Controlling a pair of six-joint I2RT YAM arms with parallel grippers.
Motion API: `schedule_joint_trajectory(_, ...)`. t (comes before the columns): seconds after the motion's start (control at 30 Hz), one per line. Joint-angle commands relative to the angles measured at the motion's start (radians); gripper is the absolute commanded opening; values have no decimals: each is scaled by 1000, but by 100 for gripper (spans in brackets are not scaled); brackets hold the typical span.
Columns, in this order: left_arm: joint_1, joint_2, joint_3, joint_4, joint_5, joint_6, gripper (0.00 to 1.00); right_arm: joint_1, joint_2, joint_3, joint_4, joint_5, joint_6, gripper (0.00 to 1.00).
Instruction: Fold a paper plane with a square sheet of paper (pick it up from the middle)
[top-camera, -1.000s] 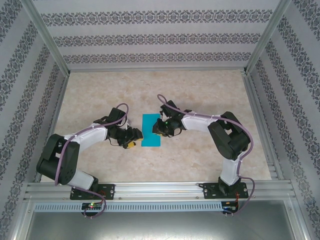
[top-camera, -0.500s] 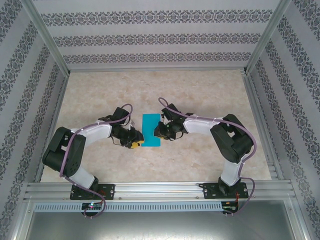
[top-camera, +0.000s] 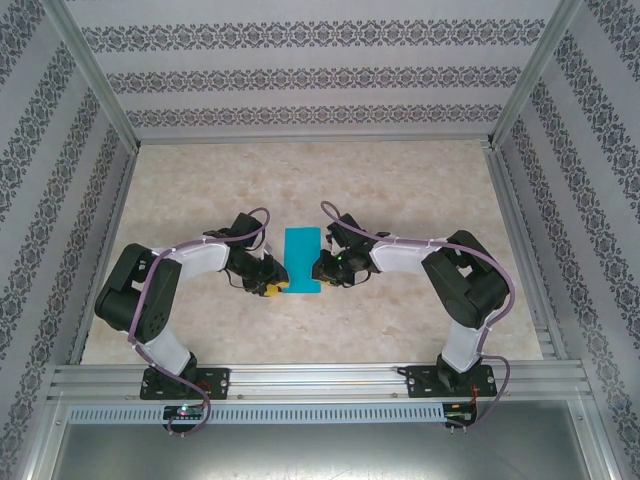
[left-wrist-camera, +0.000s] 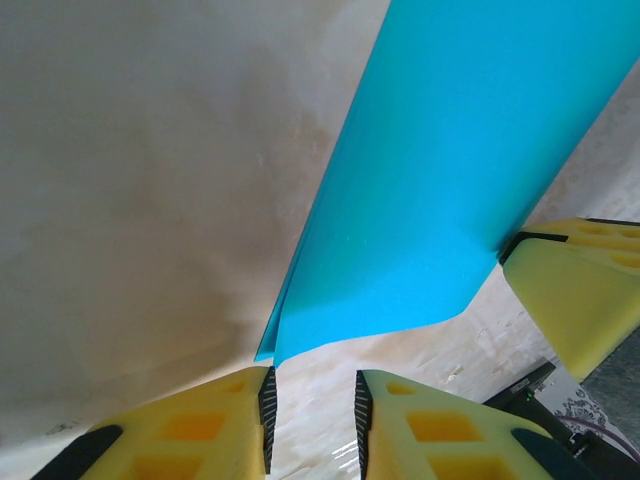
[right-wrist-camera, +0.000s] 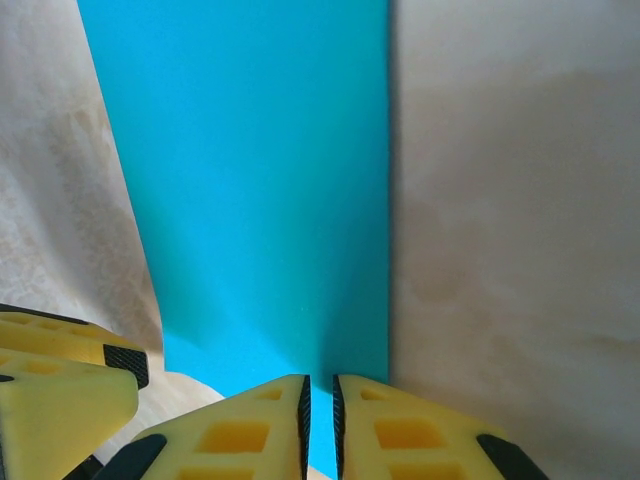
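The square sheet of paper (top-camera: 302, 260) is teal-blue and lies doubled into a tall narrow rectangle in the middle of the table. My right gripper (top-camera: 321, 270) is at its right side near the front corner. In the right wrist view the right gripper (right-wrist-camera: 320, 380) is nearly shut over the sheet (right-wrist-camera: 260, 200), with teal showing in the thin slit between the pads. My left gripper (top-camera: 272, 288) is at the sheet's front left corner. Seen from the left wrist, the left gripper (left-wrist-camera: 312, 378) is open and empty, and the layered corner of the sheet (left-wrist-camera: 460, 180) lies just ahead of its left fingertip.
The table (top-camera: 420, 180) is a pale marbled surface ringed by an aluminium frame and patterned walls. A yellow finger of the right gripper (left-wrist-camera: 580, 290) touches the sheet's far corner in the left wrist view. The sheet's near edge curls slightly off the table.
My left arm has reached right, up to the sheet's front left corner, and its jaws have narrowed. The right gripper has slid a little toward the front along the right edge.
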Motion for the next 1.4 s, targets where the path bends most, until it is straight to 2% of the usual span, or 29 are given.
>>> schedule_joint_trajectory(0.0, -13, 10, 18, -37, 0, 17, 30, 6, 21, -3, -17, -4, 5, 16)
schedule_joint_trajectory(1.07, -33, 63, 48, -5, -3, -7, 31, -4, 49, -55, 46, -32, 25, 15)
schedule_joint_trajectory(1.37, -32, 19, 59, 11, -49, 1, 31, -8, 48, -68, 54, -34, 27, 15)
